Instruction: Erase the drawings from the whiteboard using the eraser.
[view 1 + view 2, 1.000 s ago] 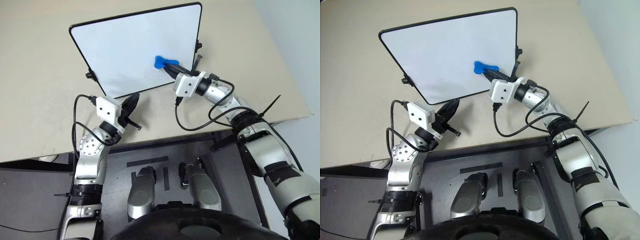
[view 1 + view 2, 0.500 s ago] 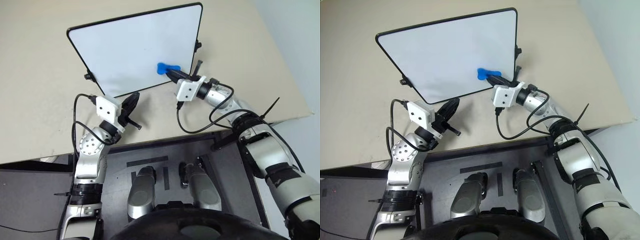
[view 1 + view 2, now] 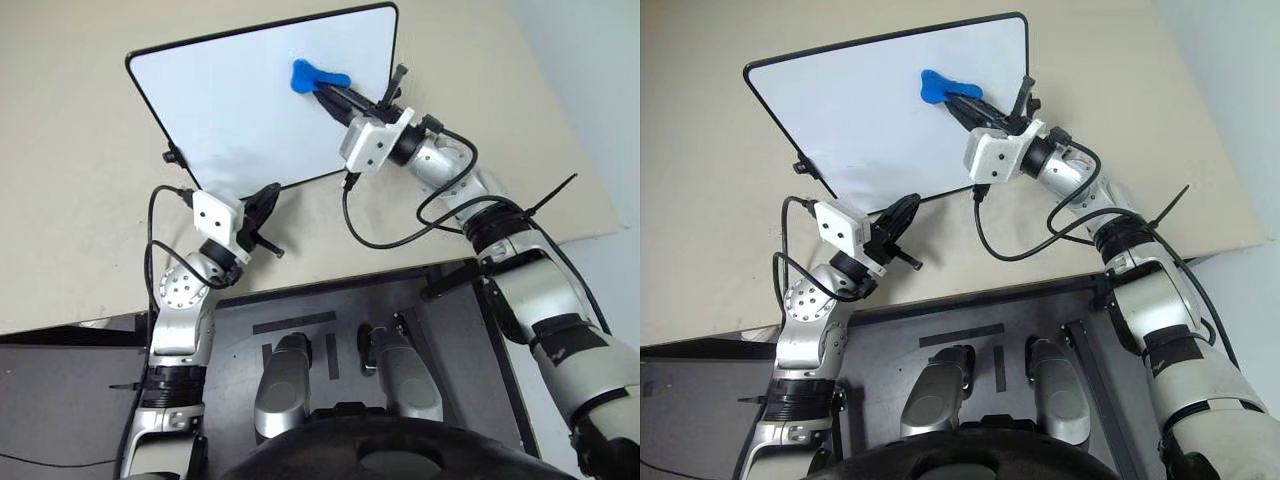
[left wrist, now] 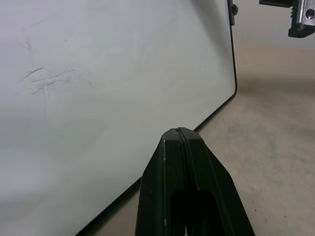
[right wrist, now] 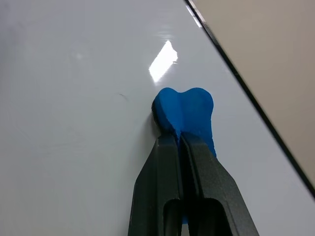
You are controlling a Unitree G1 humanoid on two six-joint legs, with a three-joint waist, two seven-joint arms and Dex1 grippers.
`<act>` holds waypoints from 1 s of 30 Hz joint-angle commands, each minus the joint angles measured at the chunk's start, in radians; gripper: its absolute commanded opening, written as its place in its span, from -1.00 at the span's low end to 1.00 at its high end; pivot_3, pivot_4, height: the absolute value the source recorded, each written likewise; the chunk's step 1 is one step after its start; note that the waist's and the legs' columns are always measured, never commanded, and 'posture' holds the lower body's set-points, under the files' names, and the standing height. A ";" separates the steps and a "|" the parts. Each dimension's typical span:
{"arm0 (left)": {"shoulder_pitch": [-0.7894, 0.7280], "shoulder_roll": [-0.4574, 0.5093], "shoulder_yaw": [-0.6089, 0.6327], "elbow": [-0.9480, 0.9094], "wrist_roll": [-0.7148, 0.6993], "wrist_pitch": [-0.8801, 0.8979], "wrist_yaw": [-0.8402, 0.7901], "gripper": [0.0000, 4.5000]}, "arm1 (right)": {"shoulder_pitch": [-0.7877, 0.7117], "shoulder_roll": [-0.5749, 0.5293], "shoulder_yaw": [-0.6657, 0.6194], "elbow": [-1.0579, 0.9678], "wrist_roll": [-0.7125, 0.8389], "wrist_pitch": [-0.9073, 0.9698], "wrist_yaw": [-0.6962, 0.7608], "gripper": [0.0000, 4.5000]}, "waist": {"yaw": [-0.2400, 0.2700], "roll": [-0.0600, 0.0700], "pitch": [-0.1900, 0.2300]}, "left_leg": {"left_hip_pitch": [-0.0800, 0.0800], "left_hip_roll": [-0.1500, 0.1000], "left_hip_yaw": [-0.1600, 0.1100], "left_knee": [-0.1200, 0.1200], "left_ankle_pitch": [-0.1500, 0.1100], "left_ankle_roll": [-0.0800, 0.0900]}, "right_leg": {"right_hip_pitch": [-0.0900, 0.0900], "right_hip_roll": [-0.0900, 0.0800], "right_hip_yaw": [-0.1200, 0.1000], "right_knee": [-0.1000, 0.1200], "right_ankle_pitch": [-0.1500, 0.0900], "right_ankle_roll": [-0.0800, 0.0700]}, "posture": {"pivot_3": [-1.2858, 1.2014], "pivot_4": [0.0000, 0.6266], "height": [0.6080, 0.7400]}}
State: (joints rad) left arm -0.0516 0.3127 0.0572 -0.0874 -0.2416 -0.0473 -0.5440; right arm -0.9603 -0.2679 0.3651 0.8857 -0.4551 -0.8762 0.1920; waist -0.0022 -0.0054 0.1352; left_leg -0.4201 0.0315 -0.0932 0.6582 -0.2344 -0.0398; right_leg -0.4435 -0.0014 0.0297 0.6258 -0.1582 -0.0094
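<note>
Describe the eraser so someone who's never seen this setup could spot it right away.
Find the big white whiteboard on the beige table. Near its far right corner, the right pincer grips the eraser, a small bone-shaped piece. It is the one bright blue thing here.

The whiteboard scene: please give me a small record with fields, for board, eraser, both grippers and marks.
board: whiteboard with thin black frame, propped tilted on a beige table
eraser: blue eraser, its free end against the board's upper right area
right gripper: right gripper shut on the eraser
left gripper: left gripper shut, holding nothing, near the board's lower edge
marks: faint grey smudges on the board in the left wrist view; no red or blue drawing visible
</note>
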 commanded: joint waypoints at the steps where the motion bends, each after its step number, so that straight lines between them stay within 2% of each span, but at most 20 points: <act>1: -0.011 -0.002 -0.004 -0.018 -0.005 -0.020 -0.007 -1.00 | 0.028 0.020 0.035 0.010 0.003 0.019 0.067 -1.00 | 0.000 0.000 0.000 | 0.000 0.000 0.000 0.000 0.000 0.000 | 0.000 0.000 0.000 0.000 0.000 0.000 | 0.03 -0.52 1.00; 10: -0.020 -0.003 -0.007 -0.010 -0.006 -0.020 -0.014 -1.00 | 0.061 0.031 0.044 0.009 -0.001 0.048 0.103 -1.00 | 0.001 0.000 0.000 | 0.000 0.000 0.000 0.000 -0.002 -0.004 | 0.000 0.000 0.000 0.001 0.000 -0.001 | 0.03 -0.52 1.00; 21: -0.029 -0.002 -0.003 -0.003 -0.005 -0.018 -0.021 -1.00 | -0.032 0.024 -0.019 -0.058 -0.031 0.034 -0.096 -1.00 | 0.001 0.000 0.000 | 0.000 0.000 0.000 0.000 -0.002 -0.004 | -0.001 0.000 0.000 0.002 0.001 -0.001 | 0.03 -0.52 1.00; 27: -0.030 -0.001 -0.001 -0.002 -0.003 -0.019 -0.021 -1.00 | -0.023 0.028 0.004 -0.055 -0.028 0.031 -0.068 -1.00 | 0.002 0.000 0.000 | 0.000 0.000 0.000 0.000 -0.002 -0.003 | -0.001 0.000 0.000 0.001 0.001 -0.001 | 0.03 -0.52 1.00; 30: -0.027 -0.001 0.000 -0.007 -0.003 -0.019 -0.019 -1.00 | 0.038 0.014 0.025 -0.070 -0.008 0.027 0.007 -1.00 | 0.002 0.000 0.000 | 0.000 0.000 0.000 0.000 -0.001 -0.002 | -0.001 0.000 0.000 0.001 0.001 -0.001 | 0.03 -0.52 1.00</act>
State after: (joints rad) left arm -0.0733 0.3102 0.0555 -0.0768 -0.2409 -0.0477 -0.5626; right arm -0.9567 -0.2423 0.3755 0.8413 -0.4896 -0.8454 0.1519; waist -0.0002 -0.0055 0.1351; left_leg -0.4202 0.0315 -0.0932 0.6584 -0.2353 -0.0415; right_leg -0.4443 -0.0015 0.0296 0.6266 -0.1575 -0.0106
